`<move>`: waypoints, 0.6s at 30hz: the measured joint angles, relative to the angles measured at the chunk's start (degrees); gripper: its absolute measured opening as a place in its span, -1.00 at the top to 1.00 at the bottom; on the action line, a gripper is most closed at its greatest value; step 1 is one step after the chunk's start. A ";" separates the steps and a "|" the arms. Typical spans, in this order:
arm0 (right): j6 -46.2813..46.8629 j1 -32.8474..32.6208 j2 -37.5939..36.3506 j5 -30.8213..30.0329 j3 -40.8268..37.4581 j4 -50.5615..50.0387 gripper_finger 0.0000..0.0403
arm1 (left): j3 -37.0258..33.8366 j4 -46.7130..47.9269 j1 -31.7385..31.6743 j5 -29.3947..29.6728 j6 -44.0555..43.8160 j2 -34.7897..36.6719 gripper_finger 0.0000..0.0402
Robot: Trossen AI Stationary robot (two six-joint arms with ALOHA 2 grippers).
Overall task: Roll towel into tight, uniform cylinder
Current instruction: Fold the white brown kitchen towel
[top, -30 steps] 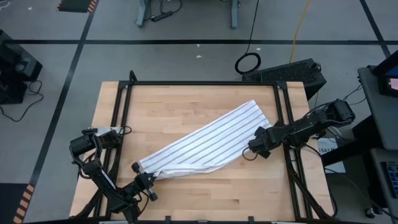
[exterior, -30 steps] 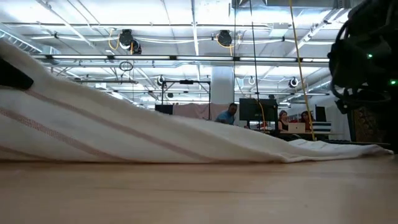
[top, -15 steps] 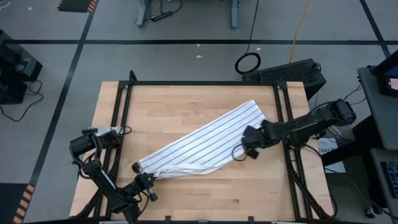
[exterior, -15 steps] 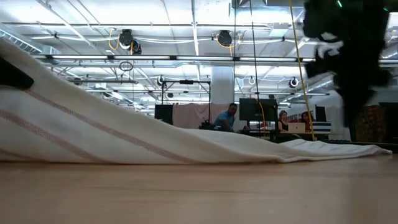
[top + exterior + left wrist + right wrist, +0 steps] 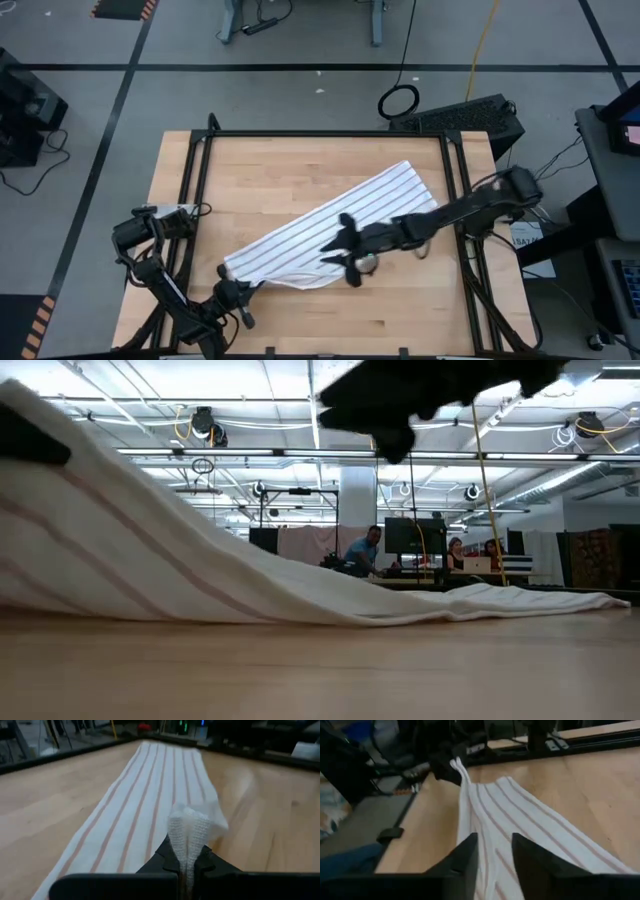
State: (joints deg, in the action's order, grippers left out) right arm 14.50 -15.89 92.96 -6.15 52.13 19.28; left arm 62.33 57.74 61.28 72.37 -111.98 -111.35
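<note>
Since a second ago the left gripper [image 5: 232, 293] has stayed put at the near left corner of the table [image 5: 300, 160], while the right arm has swept from the table's right edge far across toward the middle, and the towel's lifted end has risen a little in the low view. The left gripper sits low near the front edge, its arm folded back off the table's left front corner, and it is clenched on a bunched corner of the towel [image 5: 330, 225]; its wrist view shows the white cloth pinched between the two dark fingers [image 5: 167, 860]. The towel lies spread in a diagonal band from that pinched corner up toward the far right of the wooden top, stripes running along its length, its near long edge folded under. The right gripper [image 5: 347, 255] hangs over the towel's middle, near that folded edge, arm stretched long and high from the right side; its fingers [image 5: 465, 857] stand parted with striped cloth showing between them, grasping nothing. Beyond the table, in the low view, people [image 5: 365, 548] sit at desks with monitors, well clear of the arms.
</note>
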 joint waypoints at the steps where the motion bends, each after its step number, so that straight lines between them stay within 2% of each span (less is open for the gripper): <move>1: -0.28 0.04 2.48 0.15 2.53 -0.79 0.36 | 0.00 -0.30 -0.26 0.84 0.01 0.00 0.99; 4: -0.78 0.04 10.14 0.98 12.49 -6.08 0.22 | 0.00 -2.02 -1.36 1.03 0.18 0.00 0.99; 10: -10.24 -0.26 24.23 3.41 31.09 -16.20 0.05 | 0.00 -5.52 -1.80 0.97 1.67 0.00 0.99; 14: -12.74 -0.51 30.14 4.96 38.28 -18.86 0.02 | 0.00 -6.19 -0.81 0.87 1.69 0.00 0.99; 18: -12.41 -0.55 33.68 6.35 41.97 -19.22 0.02 | 0.00 -6.28 0.10 0.59 1.48 0.00 0.99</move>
State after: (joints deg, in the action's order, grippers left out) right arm 2.08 -16.44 126.64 0.19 94.10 0.06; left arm 62.33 51.46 61.37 72.96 -110.50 -111.35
